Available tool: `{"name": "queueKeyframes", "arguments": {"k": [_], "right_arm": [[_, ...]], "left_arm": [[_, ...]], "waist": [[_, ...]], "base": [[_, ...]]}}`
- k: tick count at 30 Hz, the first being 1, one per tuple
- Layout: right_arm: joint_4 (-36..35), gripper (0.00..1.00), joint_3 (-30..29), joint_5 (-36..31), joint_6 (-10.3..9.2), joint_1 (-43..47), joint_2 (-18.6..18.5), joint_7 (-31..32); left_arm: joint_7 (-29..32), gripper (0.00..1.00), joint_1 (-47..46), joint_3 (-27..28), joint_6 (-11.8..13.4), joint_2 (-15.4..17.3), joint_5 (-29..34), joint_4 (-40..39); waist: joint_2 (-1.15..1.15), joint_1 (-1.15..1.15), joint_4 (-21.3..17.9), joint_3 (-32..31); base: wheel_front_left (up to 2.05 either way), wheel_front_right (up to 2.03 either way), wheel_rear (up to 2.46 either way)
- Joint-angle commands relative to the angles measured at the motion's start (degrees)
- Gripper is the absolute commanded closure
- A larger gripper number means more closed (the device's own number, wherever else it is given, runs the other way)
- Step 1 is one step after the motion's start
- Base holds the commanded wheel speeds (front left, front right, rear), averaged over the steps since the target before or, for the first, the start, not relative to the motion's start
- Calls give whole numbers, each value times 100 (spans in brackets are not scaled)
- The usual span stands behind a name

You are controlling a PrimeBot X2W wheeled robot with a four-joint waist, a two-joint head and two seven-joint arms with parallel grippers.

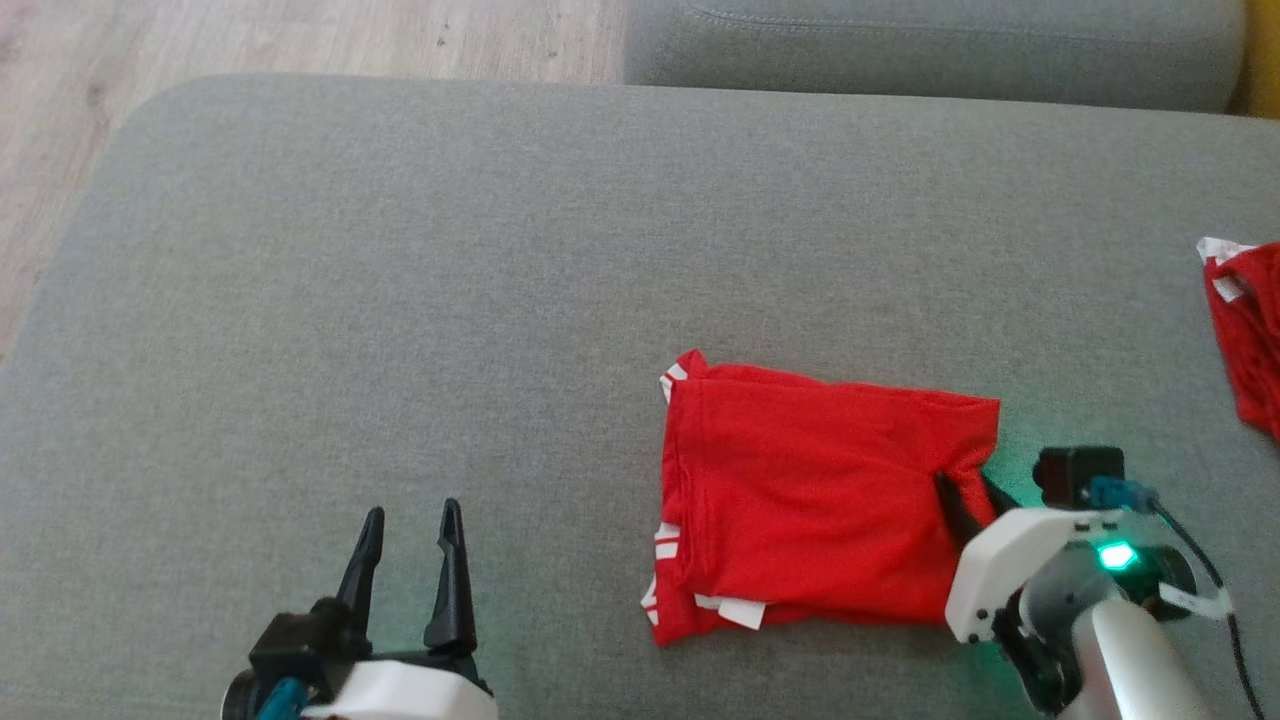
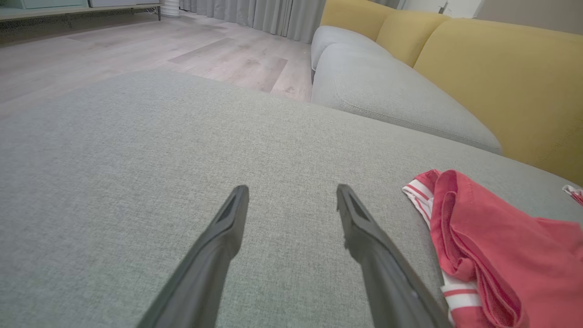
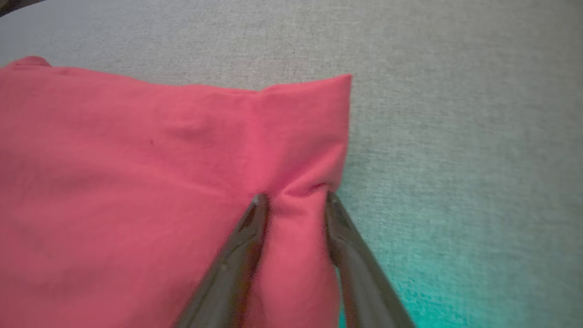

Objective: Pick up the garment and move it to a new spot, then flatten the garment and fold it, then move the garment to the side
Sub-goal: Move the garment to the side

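Jaws of right gripper (image 3: 294, 198) astride garment (image 3: 136, 159)

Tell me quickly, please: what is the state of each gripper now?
Left gripper: open, holding nothing, over the grey cushion.
Right gripper: fingers on either side of a pucker at the red garment edge; whether it grips cannot be told.

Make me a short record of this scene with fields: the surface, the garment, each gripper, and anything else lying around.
surface: grey sofa cushion
garment: red garment, folded, lying right of centre, white-striped trim on its left side
left gripper: open, over bare cushion, apart from the garment
right gripper: fingers on either side of a pucker at the garment's right edge; firm grip not clear
other: second red cloth at the far right
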Motion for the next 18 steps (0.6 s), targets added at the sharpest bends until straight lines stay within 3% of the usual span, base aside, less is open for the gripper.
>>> {"name": "queueKeyframes", "arguments": {"k": [1, 2, 9, 18], "right_arm": [[-65, 94, 182, -27, -4, -175, -13, 97], [-70, 100, 193, -37, -4, -195, -13, 114], [-364, 100, 73, -94, -4, -568, -107, 3], [-831, 100, -260, -148, -4, -1111, -446, -35]], "left_arm": [[-64, 0, -264, 215, -27, 18, 68, -141], [-64, 0, -269, 218, -36, 8, 80, -136], [-68, 0, -408, 201, -116, -29, 215, -190], [-10, 0, -786, 88, -181, 13, 440, -354]], "waist": [[0, -1, -24, 27], [0, -1, -47, 42], [0, -1, -476, 197], [0, -1, -1702, 732]], "base": [[0, 0, 0], [0, 0, 0], [0, 0, 0], [0, 0, 0]]}}
